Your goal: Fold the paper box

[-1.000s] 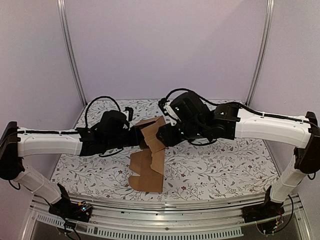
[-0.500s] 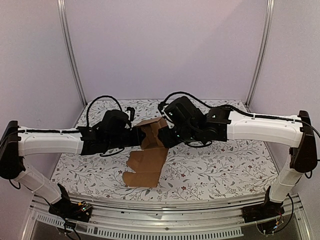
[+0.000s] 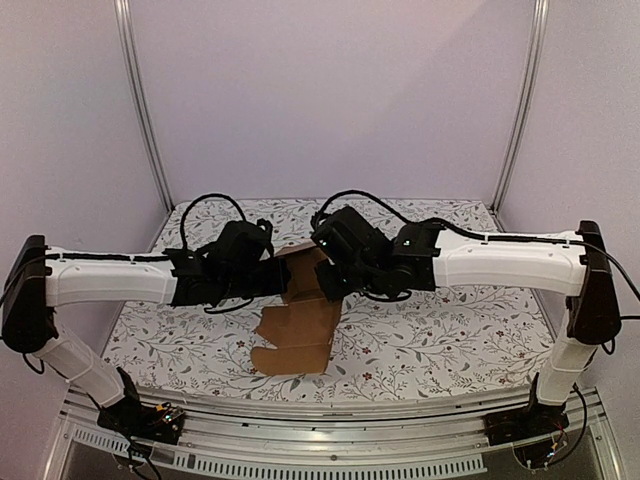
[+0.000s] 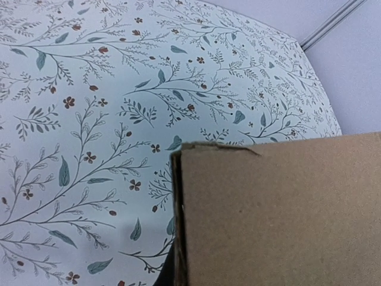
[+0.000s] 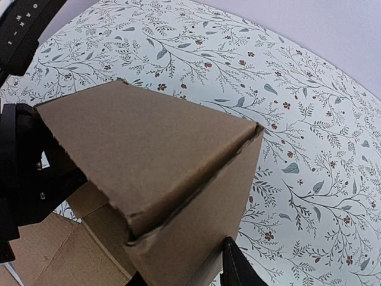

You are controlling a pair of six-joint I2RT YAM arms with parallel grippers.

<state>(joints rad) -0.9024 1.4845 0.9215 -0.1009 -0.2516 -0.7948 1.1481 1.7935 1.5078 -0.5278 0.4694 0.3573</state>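
Over the table [image 3: 450, 330], left claw [image 3: 280, 278] clamps the paper box [image 3: 300, 330]; right claw [image 3: 323, 285] beside it, grip unclear.

Tips of left gripper [image 3: 273, 277] hidden against the paper box [image 3: 300, 328], right gripper's visible at its side panel; box cropped at wrist-view lower edges

Top camera sits high and behind, looking forward and down over the whole table [image 3: 450, 330] to the back wall [image 3: 330, 100]. Left wrist camera is jammed against the paper box [image 4: 280, 214], glimpsing a table corner beyond. Right wrist camera, just as close, looks over the same cardboard and floral tabletop.
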